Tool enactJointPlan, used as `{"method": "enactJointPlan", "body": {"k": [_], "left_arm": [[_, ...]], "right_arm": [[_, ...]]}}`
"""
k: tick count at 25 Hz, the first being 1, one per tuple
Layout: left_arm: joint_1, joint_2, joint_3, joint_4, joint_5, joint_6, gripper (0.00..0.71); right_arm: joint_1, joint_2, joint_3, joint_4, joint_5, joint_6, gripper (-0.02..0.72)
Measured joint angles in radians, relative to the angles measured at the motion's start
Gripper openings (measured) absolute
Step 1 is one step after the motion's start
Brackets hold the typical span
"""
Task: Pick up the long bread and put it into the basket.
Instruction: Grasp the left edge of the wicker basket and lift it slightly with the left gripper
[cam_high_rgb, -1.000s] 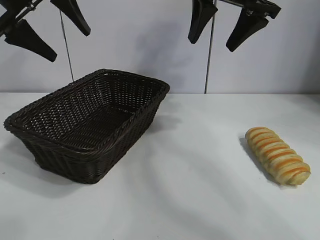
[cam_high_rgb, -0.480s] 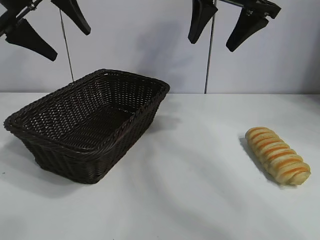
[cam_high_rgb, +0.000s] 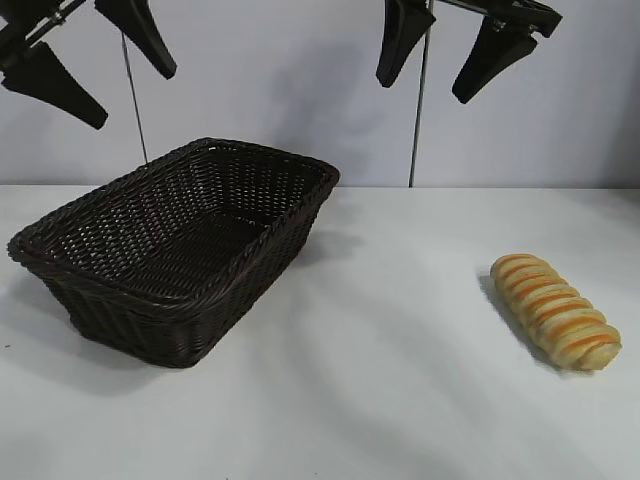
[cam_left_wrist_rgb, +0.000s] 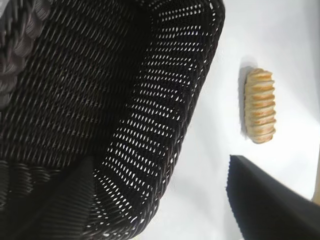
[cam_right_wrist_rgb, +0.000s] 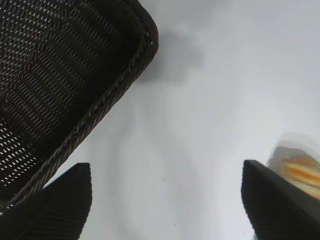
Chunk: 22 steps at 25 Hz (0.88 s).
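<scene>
The long bread (cam_high_rgb: 556, 310), a golden-tan ridged loaf with orange-brown stripes, lies on the white table at the right; it also shows in the left wrist view (cam_left_wrist_rgb: 260, 105) and partly behind a finger in the right wrist view (cam_right_wrist_rgb: 300, 172). The dark brown wicker basket (cam_high_rgb: 215, 290) stands on the left with nothing in it. My left gripper (cam_high_rgb: 105, 85) hangs open high above the basket's left end. High above the table's middle, my right gripper (cam_high_rgb: 430, 90) is open too, holding nothing, well up and left of the bread.
The white table (cam_high_rgb: 400, 380) runs wide between basket and bread. Two thin vertical rods (cam_high_rgb: 418, 120) stand against the pale back wall. The basket rim (cam_right_wrist_rgb: 107, 97) shows close under the right wrist camera.
The left gripper has shifted slightly left and down. The right gripper, the bread and the basket have not moved.
</scene>
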Motion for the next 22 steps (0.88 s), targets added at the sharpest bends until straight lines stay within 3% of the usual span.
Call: {"method": "enactJointPlan", "body": {"k": [10,22], "left_arm": [[-0.017,-0.182,0.399,-0.002,-0.229,-0.189,0.539],[-0.017,-0.212,0.643,-0.01,-0.513,-0.566,0.539]], "right_arm": [[0.0,0.0,0.0,0.0,0.0,0.0,0.59],[0.0,0.0,0.0,0.0,0.0,-0.001,0.59]]}}
